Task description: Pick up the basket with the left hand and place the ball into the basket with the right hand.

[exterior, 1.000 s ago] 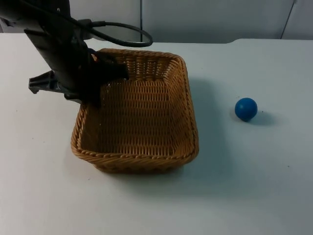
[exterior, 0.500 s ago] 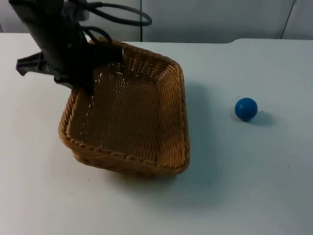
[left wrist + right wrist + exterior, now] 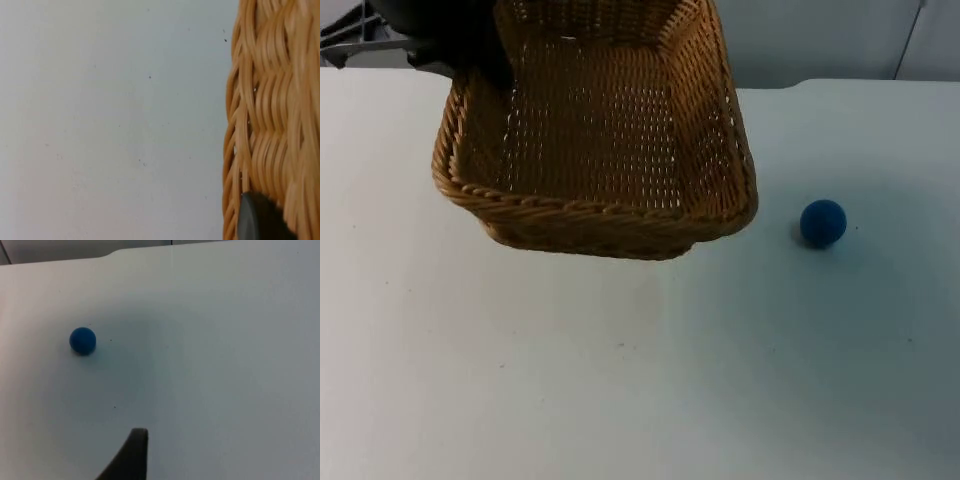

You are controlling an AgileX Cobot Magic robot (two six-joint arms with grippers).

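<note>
Left gripper (image 3: pixel 470 55) is clenched on the rim of the rectangular tan woven wicker basket (image 3: pixel 595 140), at the basket's far left corner, and holds it lifted off the white table top (image 3: pixel 620 380); the basket hangs tilted, its open inside turned toward the top camera, its near wall the lowest part. In the left wrist view 1 black fingertip (image 3: pixel 257 220) presses against the woven wall (image 3: pixel 272 115), with bare table beside it. The small blue round ball (image 3: pixel 822 222) sits on the table, well apart from the left gripper and to the right of the basket's near right corner, not touching it. In the right wrist view the ball (image 3: pixel 82 340) lies ahead of the right gripper's black fingertip (image 3: pixel 131 455), apart from it, on the table. Right arm waits; cannot tell whether its gripper is released or clenched.
</note>
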